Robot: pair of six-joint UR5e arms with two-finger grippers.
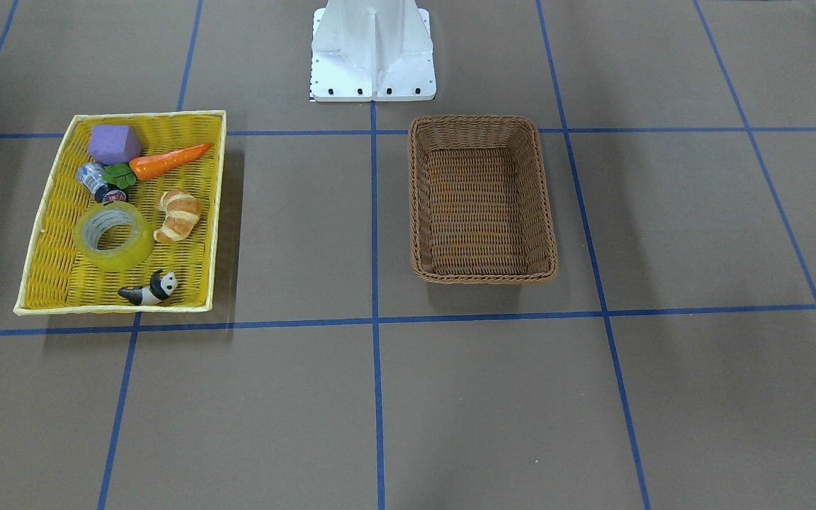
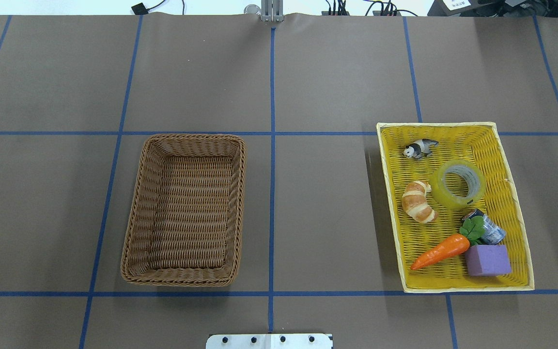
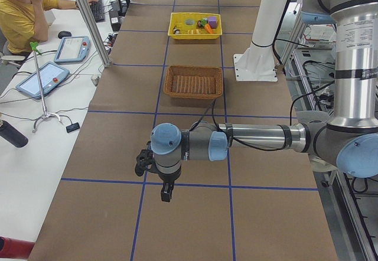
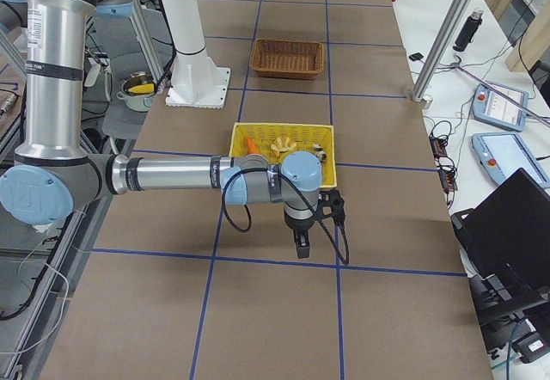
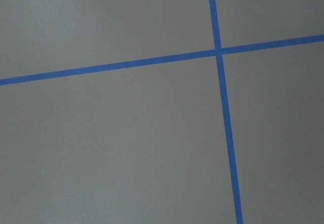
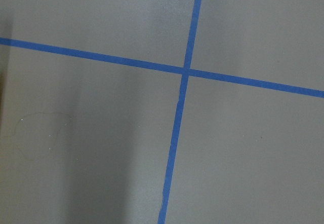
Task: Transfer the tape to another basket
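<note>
Lying tape, far from fingers

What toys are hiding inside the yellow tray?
Inside the yellow tray lie the tape, a croissant, a toy panda, a carrot, a purple block and a small can. The carrot's leaves cover part of the can; the weave under each thing is hidden.

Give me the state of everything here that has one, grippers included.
Shallow bright yellow woven tray: upright, holding six items.
Wide roll of translucent yellow packing tape: lying flat, hole up, in that tray.
Deep brown woven wicker basket: upright, empty.
Small silver can: on its side.
Left gripper: above bare table; open or shut, cannot tell.
Right gripper: above bare table; open or shut, cannot tell.
</note>
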